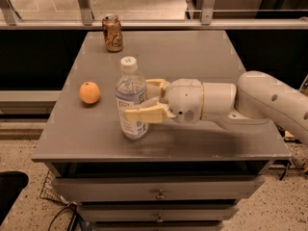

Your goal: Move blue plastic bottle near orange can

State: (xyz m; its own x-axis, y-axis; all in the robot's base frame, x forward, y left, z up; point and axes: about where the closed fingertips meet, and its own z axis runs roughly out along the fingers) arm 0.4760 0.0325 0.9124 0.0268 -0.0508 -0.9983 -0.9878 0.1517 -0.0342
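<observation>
Nearest, below the front lip of the grey table [202, 57], sit two drawers [120, 186] with small knobs. Just behind that front edge, left of centre, the blue plastic bottle [130, 93] stands upright, with a narrow strip of bare top before the drop. The gripper [138, 99] reaches in from the right on a white arm [269, 100] lying low over the right half of the table. Its pale fingers [144, 114] are clamped on the bottle's lower body, one across the near side and one behind it. To the bottle's left, close by but apart, rests a round orange fruit [90, 92], near the left edge. Beyond, the tabletop runs bare and open. The orange can [112, 33] stands upright by the far edge, left of centre, well apart from the bottle.
</observation>
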